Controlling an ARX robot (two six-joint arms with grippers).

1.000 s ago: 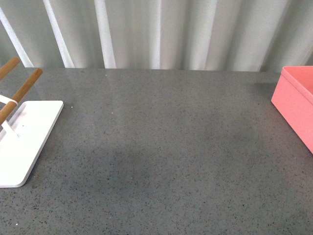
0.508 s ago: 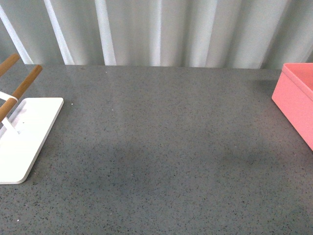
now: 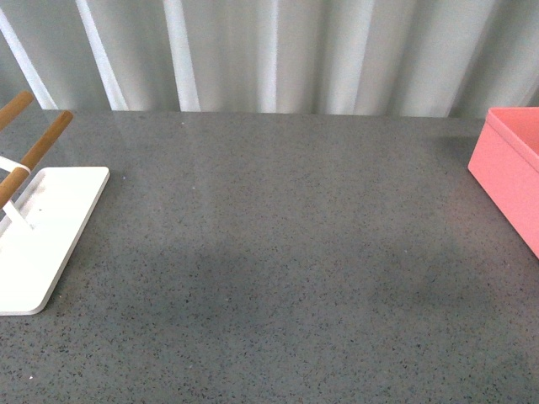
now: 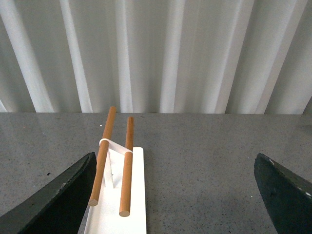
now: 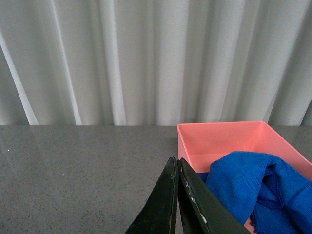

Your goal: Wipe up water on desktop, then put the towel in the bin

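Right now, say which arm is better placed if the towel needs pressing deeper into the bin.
Right. Its shut fingers sit just before the salmon-pink plastic bin holding the bright blue fluffy towel; the left faces the white wooden-rod stand.

We see a wide dark grey stone-like desktop (image 3: 278, 252) with fine black and white speckles, smooth, with a soft sheen toward its far edge. The salmon-pink rectangular bin (image 5: 229, 139) looks like smooth matt plastic. Inside it, the bright blue towel (image 5: 258, 187) is fluffy, napped microfibre cloth. The flat white stand (image 4: 122, 204) has a smooth, plain finish, and its two round rods (image 4: 127, 165) look like smooth brown wood. Behind, the pale pleated curtain (image 3: 278, 50) appears to be soft matt fabric.
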